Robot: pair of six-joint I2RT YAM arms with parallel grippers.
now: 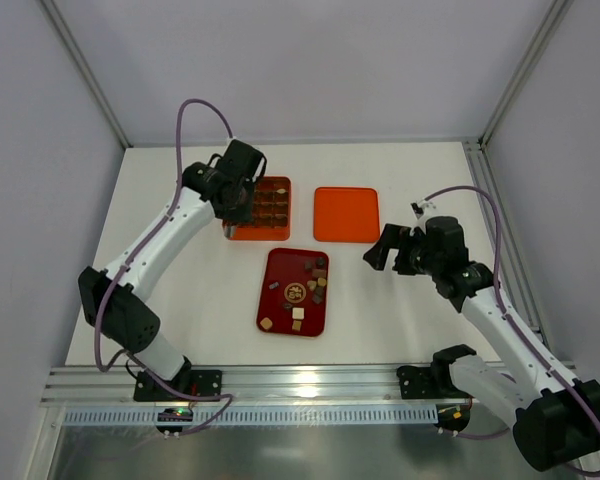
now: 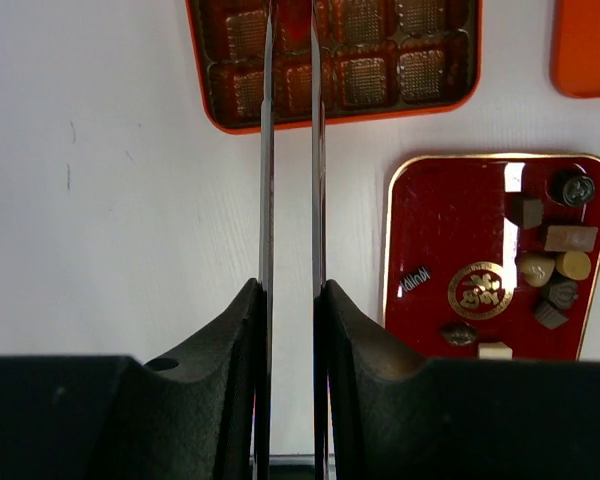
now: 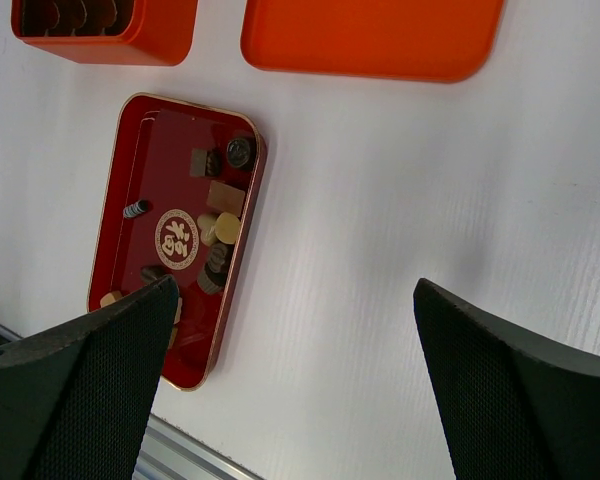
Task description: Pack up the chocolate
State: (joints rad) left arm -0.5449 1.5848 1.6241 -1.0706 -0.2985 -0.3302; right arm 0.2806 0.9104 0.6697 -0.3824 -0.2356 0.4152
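- Left wrist view: the left gripper reaches over the left side of the orange square box with a grid of cells. Its thin blades are drawn to a narrow slit. The tips run off the frame edge, so whether a piece sits between them cannot be told.
- The step looks like work at a cell of the box. To do it well, the tips should centre over one free cell, the blades should stay upright, and they should part only once the piece is inside the cell walls.
- The right gripper hangs wide open and empty to the right of the dark red rectangular tray, not touching it.
- The chocolate is small bite-size pieces, dark brown, tan and cream, square or round. They lie loose in the tray, mostly toward its right side. Several box cells seem to be empty.
- A flat orange lid lies just right of the box.
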